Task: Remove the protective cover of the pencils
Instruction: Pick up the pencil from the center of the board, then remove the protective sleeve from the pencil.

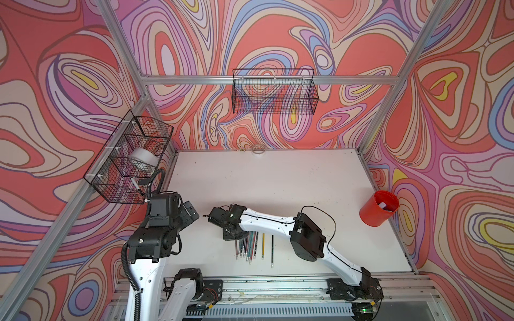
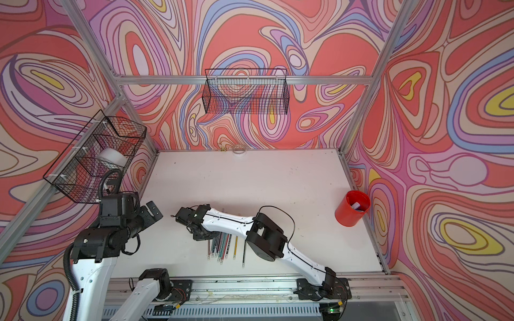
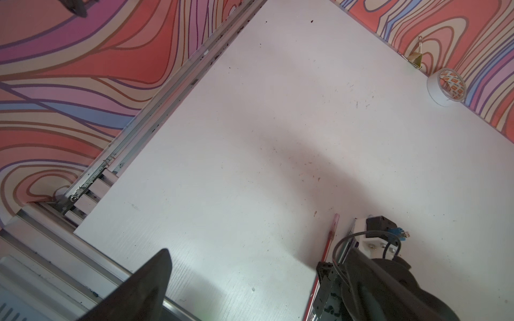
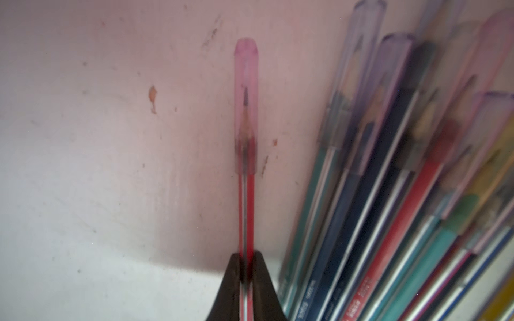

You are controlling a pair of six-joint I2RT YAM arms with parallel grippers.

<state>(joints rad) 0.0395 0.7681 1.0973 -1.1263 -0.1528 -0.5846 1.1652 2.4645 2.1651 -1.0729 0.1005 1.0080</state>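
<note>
In the right wrist view we see the right hand (image 4: 247,266) clamped narrow on a red pencil (image 4: 246,211), its two dark fingers (image 4: 229,289) pressing the barrel from either side at the bottom middle of the frame. The pencil runs straight up the frame from the grip. A pink cover (image 4: 246,105) sits on its upper end, with the sharpened tip showing through the plastic. We cannot tell whether the pencil is lifted or lies on the surface (image 4: 97,180). The other pencils (image 4: 389,200) fan out at the right of that frame, close beside the held one but apart from it, and they wear lavender covers (image 4: 396,83) of their own.

In both top views the right arm (image 1: 267,219) reaches from the lower right to the lower middle, its wrist over the upper ends of the pencils, which lie side by side on the surface. The left hand (image 1: 191,212) hangs left of it, jaws wide and holding nothing, well apart from the pencils. A red cup (image 1: 378,209) stands at the right edge of the surface, and a tape roll (image 1: 258,150) lies at its top edge
</note>
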